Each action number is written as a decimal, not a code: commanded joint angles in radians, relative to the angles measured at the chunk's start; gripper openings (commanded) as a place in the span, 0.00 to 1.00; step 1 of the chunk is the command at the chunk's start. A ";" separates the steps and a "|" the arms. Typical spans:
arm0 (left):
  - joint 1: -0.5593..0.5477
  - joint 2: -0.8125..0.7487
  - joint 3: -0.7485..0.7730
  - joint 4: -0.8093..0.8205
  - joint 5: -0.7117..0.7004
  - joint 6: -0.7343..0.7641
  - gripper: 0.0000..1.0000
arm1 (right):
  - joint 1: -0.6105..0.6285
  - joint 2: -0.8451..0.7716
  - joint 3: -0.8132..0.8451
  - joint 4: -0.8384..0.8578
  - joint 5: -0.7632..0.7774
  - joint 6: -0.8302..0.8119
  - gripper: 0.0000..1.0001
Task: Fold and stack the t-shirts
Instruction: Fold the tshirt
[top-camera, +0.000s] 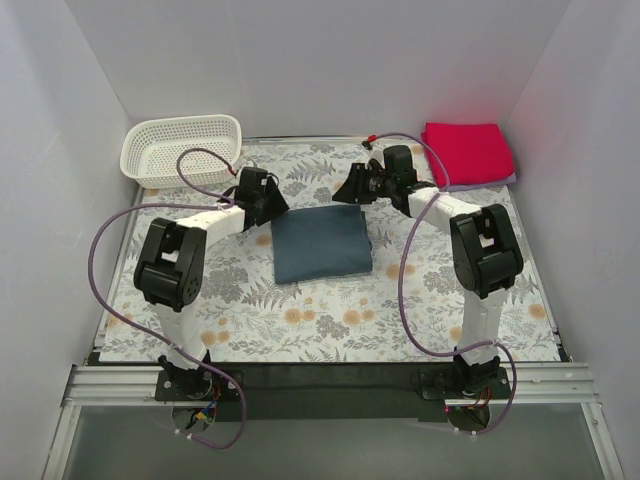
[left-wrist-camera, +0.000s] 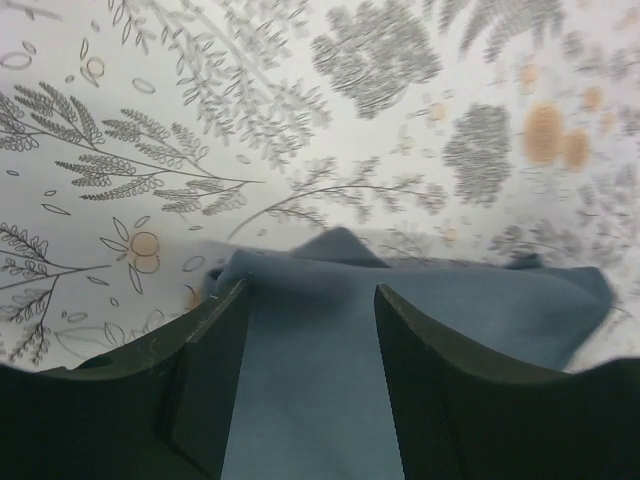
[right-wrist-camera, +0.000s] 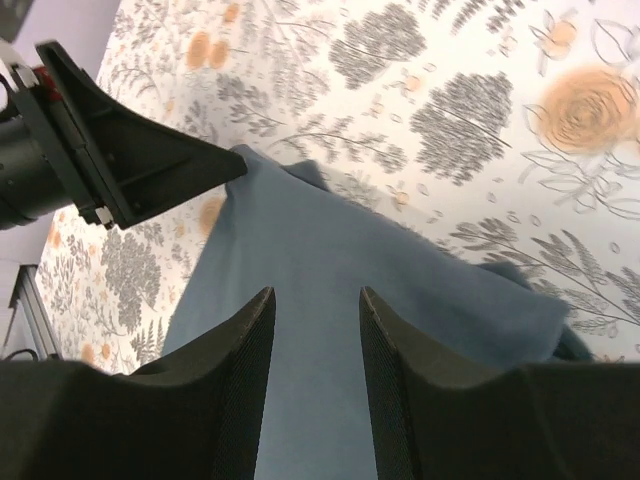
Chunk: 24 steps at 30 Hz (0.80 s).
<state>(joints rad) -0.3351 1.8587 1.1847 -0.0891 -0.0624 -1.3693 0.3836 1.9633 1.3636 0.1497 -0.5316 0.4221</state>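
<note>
The folded blue-grey shirt (top-camera: 320, 245) lies on the table (top-camera: 330, 320) with its far corners just below the left pincer (top-camera: 275, 208) and the right pincer (top-camera: 343, 190), both spread.

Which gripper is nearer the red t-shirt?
Right. The right gripper hangs over the far right corner of the blue-grey shirt, toward the red t-shirt; the left gripper is at its far left corner.

Worktop (top-camera: 330, 320) under grey-and-orange floral cover, enclosed by plain white walls (top-camera: 300, 60), aluminium rail (top-camera: 110, 385) along near edge.
</note>
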 joint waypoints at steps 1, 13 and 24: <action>0.007 0.062 0.021 0.041 0.056 0.027 0.50 | -0.052 0.080 -0.009 0.108 -0.077 0.067 0.40; 0.013 0.012 0.047 0.029 0.144 0.027 0.53 | -0.158 0.050 -0.135 0.203 -0.134 0.101 0.39; -0.070 -0.366 -0.209 -0.017 0.199 -0.031 0.64 | -0.060 -0.228 -0.317 0.249 -0.263 0.207 0.40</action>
<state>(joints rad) -0.3698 1.5719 1.0580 -0.0750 0.1127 -1.3857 0.2783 1.7832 1.1046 0.3470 -0.7258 0.5938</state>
